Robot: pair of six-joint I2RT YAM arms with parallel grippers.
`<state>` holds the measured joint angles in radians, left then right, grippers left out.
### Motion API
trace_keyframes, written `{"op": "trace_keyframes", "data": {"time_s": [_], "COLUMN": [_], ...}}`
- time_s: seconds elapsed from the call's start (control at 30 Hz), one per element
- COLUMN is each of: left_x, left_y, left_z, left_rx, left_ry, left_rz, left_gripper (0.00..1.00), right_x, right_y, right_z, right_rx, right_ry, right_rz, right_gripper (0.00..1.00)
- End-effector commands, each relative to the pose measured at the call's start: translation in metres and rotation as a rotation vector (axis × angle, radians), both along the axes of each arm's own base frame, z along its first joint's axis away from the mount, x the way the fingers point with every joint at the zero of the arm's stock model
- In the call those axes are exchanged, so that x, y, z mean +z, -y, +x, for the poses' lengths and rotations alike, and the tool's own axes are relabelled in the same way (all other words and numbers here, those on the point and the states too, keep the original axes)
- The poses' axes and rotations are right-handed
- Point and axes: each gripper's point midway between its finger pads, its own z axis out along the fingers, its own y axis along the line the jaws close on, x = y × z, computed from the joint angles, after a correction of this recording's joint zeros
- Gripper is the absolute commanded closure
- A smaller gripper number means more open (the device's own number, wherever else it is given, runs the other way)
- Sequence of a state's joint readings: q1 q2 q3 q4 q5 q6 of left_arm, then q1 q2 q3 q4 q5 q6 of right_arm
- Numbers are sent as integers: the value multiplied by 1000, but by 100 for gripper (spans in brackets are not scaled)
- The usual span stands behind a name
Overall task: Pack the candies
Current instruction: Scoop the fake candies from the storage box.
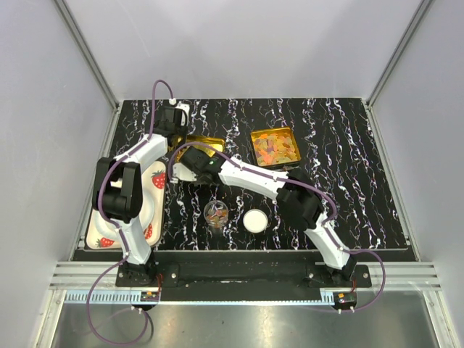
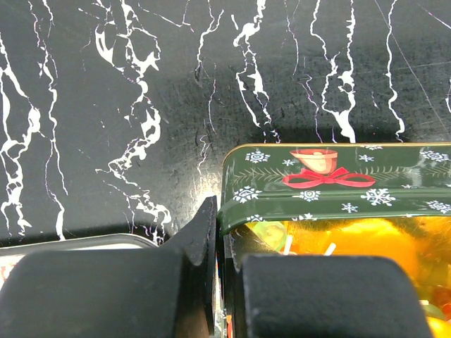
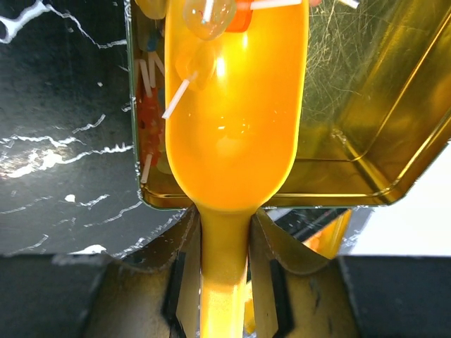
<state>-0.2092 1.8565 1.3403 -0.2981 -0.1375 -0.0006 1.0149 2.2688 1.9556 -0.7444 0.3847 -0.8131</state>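
Multicoloured candies (image 1: 275,147) fill the right gold tin (image 1: 253,135). A second gold tin (image 1: 210,141), green with a red bow on its outer wall (image 2: 331,184), stands to its left. My left gripper (image 1: 176,138) (image 2: 224,243) is shut on that tin's left wall, one finger outside and one inside. My right gripper (image 1: 190,162) (image 3: 224,264) is shut on the handle of the yellow-orange scoop (image 3: 236,120). The scoop's bowl hangs over this tin (image 3: 366,105), with a few candies (image 3: 208,10) at its far end. Some candies (image 3: 148,105) lie along the tin's front side.
A small round jar (image 1: 216,212) with coloured pieces and a white round lid (image 1: 254,220) sit near the front of the black marbled table (image 1: 348,181). A strawberry-patterned tray (image 1: 156,185) lies at the left edge under the left arm. Grey walls enclose the table.
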Motion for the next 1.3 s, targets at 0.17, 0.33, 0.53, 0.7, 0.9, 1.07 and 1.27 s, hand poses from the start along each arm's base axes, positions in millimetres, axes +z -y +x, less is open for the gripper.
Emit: {"op": "trace_keyframes", "data": {"time_s": [0.17,0.33,0.53,0.7,0.9,1.07,1.27], "left_x": [20,19,19,19,18,19,17], "left_y": [6,7,6,6,6,6,6], "left_z": [17,17,16,17,16,16,16], "left_rx": [-22,-23,-21,-22,-23,-23,-24], "left_ry": [70,67,69,67,66,68,64], "left_rz": [-1,-2,0,0,1,3,1], "left_gripper": [100,100,100,100,100,100,100], "right_x": [-41,-36,-26,-11,8,29,58], "right_y": [-1,5,14,16,18,25,40], "right_z": [-18,-18,-14,-7,7,10,-4], "right_rx": [-20,-30,-51,-86,-138,-155,-125], "right_ry": [-203,-217,-225,-246,-237,-238,-249], "right_rz": [182,260,347,428,515,566,605], "right_gripper": [100,100,100,100,100,100,100]}}
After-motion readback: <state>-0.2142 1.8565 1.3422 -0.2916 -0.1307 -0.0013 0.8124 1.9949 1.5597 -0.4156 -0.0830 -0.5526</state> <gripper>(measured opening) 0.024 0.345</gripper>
